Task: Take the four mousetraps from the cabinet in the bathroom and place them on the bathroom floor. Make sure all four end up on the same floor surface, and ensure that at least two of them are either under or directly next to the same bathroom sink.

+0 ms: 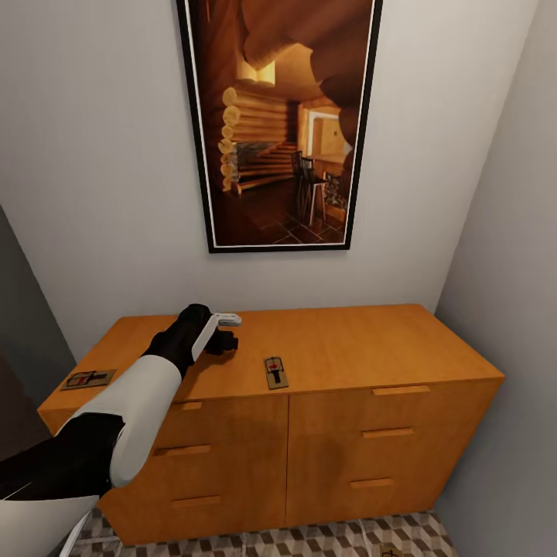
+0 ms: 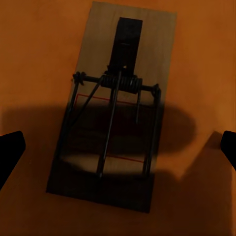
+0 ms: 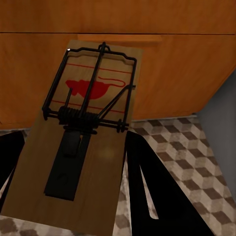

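Left claw (image 1: 226, 331) hovers spread wide over one mousetrap (image 2: 115, 108) on the cabinet (image 1: 348, 348) top; another trap (image 1: 88, 378) lies near the left edge, a third (image 1: 275, 372) near the front. Right claw (image 3: 73, 196) grips a fourth trap (image 3: 86, 132) above the floor (image 3: 196, 147).

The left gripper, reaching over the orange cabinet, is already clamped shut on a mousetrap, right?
Not quite. The left gripper does reach over the cabinet, but it is open, not clamped. The left wrist view shows its fingers spread wide apart, with the mousetrap lying flat on the cabinet top between them, untouched.
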Controlling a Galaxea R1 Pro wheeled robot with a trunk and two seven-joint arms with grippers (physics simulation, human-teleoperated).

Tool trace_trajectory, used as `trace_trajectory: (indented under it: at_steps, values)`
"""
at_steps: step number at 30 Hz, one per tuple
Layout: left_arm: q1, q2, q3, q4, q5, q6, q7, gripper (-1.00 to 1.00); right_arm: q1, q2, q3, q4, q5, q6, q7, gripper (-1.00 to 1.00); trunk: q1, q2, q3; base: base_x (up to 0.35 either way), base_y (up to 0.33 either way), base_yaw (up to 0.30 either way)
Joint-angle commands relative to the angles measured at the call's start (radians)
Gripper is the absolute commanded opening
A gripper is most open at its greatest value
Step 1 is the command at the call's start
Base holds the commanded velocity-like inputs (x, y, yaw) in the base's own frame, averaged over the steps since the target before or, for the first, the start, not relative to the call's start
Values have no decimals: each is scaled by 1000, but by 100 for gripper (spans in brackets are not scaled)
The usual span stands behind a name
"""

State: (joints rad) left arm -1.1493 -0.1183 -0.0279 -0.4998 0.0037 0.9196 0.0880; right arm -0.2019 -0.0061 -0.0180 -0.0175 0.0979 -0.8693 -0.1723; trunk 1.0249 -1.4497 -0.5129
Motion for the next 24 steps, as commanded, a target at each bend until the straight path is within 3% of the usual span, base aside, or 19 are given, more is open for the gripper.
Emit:
trace_trajectory:
  at_steps: [1,24]
  values:
    - [0,0,-3,11,0,3,3,100,-1,0,-2,1,7,-2,-3,-100,0,0,-1,0,0,0]
    - [0,0,-3,27,-1,-11,3,100,-1,0,-2,1,6,-2,-2,-100,0,0,-1,0,0,0]
